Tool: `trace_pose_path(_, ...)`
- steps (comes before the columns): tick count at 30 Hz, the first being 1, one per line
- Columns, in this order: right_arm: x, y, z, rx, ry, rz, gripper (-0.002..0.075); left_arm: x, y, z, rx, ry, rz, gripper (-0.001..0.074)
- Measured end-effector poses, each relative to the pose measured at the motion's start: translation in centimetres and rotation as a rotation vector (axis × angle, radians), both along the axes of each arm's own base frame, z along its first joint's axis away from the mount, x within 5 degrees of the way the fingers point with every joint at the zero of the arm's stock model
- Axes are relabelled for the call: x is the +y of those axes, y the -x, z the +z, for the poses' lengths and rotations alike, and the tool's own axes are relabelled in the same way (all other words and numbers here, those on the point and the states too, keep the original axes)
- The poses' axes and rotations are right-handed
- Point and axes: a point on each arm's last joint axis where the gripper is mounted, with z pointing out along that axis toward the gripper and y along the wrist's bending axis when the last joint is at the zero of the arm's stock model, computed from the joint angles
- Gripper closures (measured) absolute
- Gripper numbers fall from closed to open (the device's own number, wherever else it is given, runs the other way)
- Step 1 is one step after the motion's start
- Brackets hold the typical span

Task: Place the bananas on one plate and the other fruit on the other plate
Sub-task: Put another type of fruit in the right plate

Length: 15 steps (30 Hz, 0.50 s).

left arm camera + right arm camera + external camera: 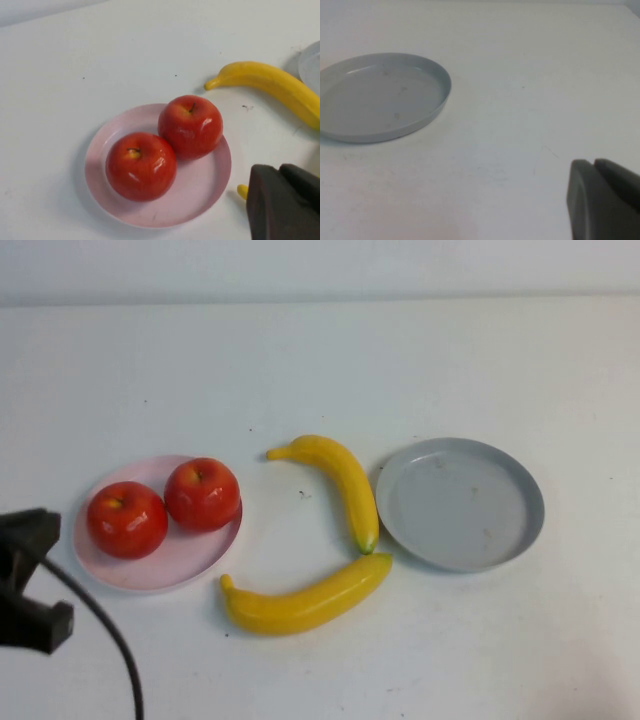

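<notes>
Two red apples sit side by side on the pale pink plate at the left. Two yellow bananas lie on the table between the plates: one curves beside the grey plate's left rim, the other lies in front. The grey plate at the right holds nothing. My left gripper is shut and empty at the near left, just left of the pink plate. My right gripper is shut and empty above bare table, apart from the grey plate; the high view does not show it.
The left wrist view shows both apples on the pink plate, the far banana and the near banana's tip. A black cable runs from the left arm. White table all round.
</notes>
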Motion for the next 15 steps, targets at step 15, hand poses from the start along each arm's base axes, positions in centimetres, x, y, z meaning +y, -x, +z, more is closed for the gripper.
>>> trace_pose_path(15,0.0,0.0,0.0,0.000,0.000,0.000,0.0742,1.4,3.7,-5.0,-0.211,0.102,0.001,0.0735)
